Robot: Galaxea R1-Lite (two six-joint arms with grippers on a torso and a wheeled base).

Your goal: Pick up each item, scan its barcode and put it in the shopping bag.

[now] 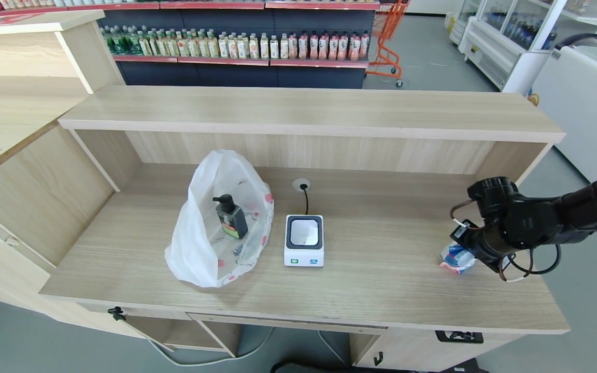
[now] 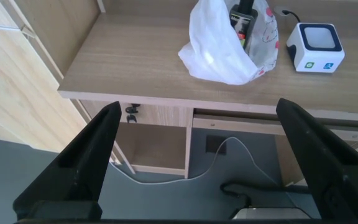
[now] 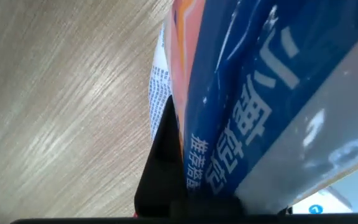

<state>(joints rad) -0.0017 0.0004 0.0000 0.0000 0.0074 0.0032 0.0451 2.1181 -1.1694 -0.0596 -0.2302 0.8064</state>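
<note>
Your step in hand looks like the pick-up of the blue-and-white packet (image 1: 456,259). It lies on the desk (image 1: 381,290) well to the right of the scanner (image 1: 303,241), near the desk's right end. The right end effector (image 1: 470,249) is down at the packet, and the right wrist view has the packet right up against the camera. The end effector has closed on it, so check the grip before you lift. The left end effector (image 2: 197,111) is spread wide and holds nothing. It hangs above and out in front of the desk's front edge, off to the left of the scanner.

The next move, as I judge it, is to raise the packet clear of the desk and carry it left to the scanner. There you turn its barcode toward the scanner's glass window, which faces up. After that it goes on to the shopping bag (image 1: 195,248), which stands just left of the scanner with its mouth open.

Count: one scanner, one shopping bag, two items. One is the dark pump bottle (image 1: 231,217), upright inside the shopping bag already. The other is the packet, not yet scanned by the look of things.
</note>
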